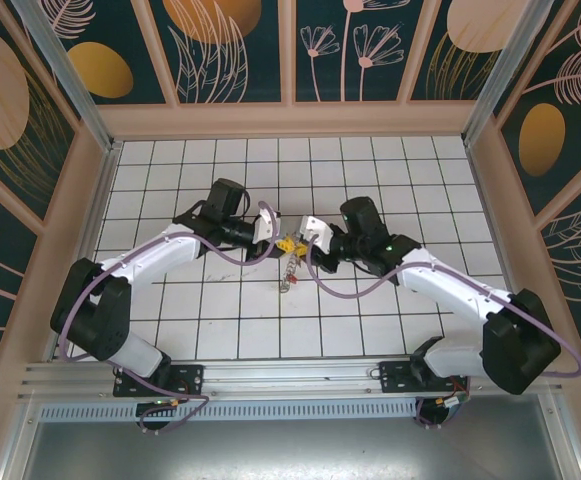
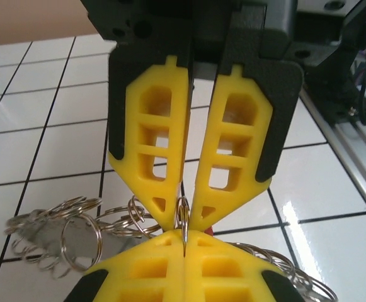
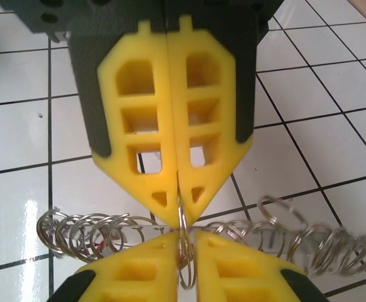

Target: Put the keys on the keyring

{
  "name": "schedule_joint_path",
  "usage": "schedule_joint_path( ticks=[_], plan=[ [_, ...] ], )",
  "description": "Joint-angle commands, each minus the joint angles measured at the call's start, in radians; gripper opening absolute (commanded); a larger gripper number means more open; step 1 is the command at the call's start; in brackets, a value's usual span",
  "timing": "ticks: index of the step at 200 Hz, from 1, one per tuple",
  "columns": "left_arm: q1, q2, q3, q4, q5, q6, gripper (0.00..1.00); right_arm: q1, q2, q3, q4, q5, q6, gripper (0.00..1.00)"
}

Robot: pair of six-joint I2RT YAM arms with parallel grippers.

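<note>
The keyring (image 1: pixel 289 268) is a chain of silvery wire loops hanging between my two grippers above the tiles. My left gripper (image 1: pixel 282 243) is shut on one small loop; in the left wrist view its yellow fingers (image 2: pixel 184 236) meet with that loop nipped edge-on. My right gripper (image 1: pixel 298 243) faces it tip to tip. Its jaws (image 3: pixel 186 236) stand a little apart, the same loop lying in the narrow gap. More keyring coils (image 3: pixel 321 248) spread to both sides. A key's red head (image 1: pixel 286 287) hangs low under the loops; a red speck (image 2: pixel 208 228) peeks from behind the fingers.
The white tiled floor (image 1: pixel 410 190) spreads on all sides of the grippers. Patterned walls (image 1: pixel 290 50) close the cell at the back and sides. An aluminium rail (image 1: pixel 290 375) runs along the near edge by the arm bases.
</note>
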Motion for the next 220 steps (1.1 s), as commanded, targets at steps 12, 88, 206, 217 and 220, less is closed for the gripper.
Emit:
schedule_joint_path(
  ticks=[12, 88, 206, 217, 220],
  plan=[
    [-0.011, -0.043, -0.002, 0.132, 0.196, -0.055, 0.00, -0.035, -0.060, -0.070, 0.157, -0.065, 0.038, 0.16],
    [-0.012, -0.023, -0.003, 0.151, 0.242, -0.063, 0.00, -0.059, -0.092, -0.110, 0.262, -0.136, 0.083, 0.15],
    [-0.012, -0.081, -0.067, 0.234, 0.021, -0.105, 0.00, -0.051, -0.131, -0.063, 0.064, 0.073, 0.017, 0.19],
    [-0.012, -0.077, -0.062, 0.207, 0.005, -0.090, 0.00, -0.051, -0.143, -0.069, 0.083, 0.070, 0.020, 0.19],
    [-0.012, -0.075, -0.060, 0.200, 0.001, -0.082, 0.00, -0.051, -0.147, -0.071, 0.091, 0.071, 0.025, 0.19]
  ],
)
